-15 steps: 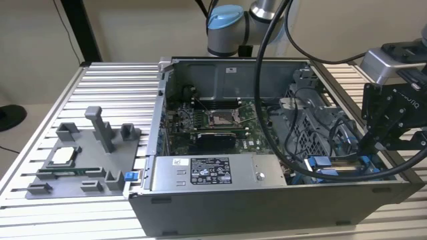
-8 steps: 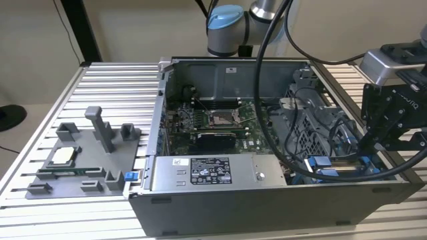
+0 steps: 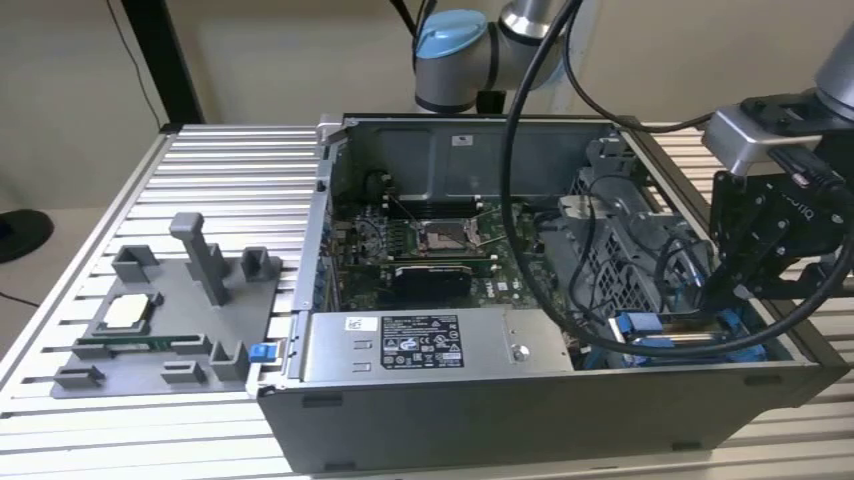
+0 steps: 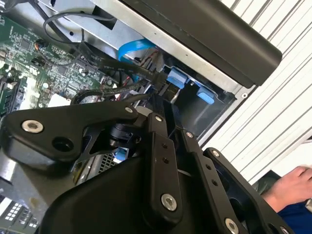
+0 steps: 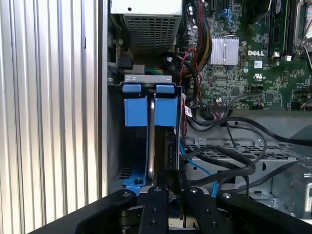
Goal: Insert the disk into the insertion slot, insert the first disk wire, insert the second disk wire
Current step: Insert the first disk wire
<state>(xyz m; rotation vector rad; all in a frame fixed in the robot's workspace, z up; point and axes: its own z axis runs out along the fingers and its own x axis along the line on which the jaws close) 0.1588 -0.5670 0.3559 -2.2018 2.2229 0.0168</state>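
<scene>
Nearest, the gripper (image 5: 174, 181) hangs just at the near end of the disk (image 5: 137, 111), already seated on edge in the insertion slot (image 5: 146, 78), likely to work at its connector end; whether it is spread or pinching, I cannot tell.

Robotics lab or test cell: my arm (image 3: 454, 50) stands behind an opened desktop computer case (image 3: 534, 420) on a ribbed aluminium bench (image 3: 200, 170), with my tool (image 5: 173, 189) reaching into the case among cables and a bare motherboard (image 3: 427, 240). Beside the case on the bench is a grey fixture block (image 3: 174, 320) holding loose computer parts. Plain beige wall (image 3: 267, 60) behind.
</scene>
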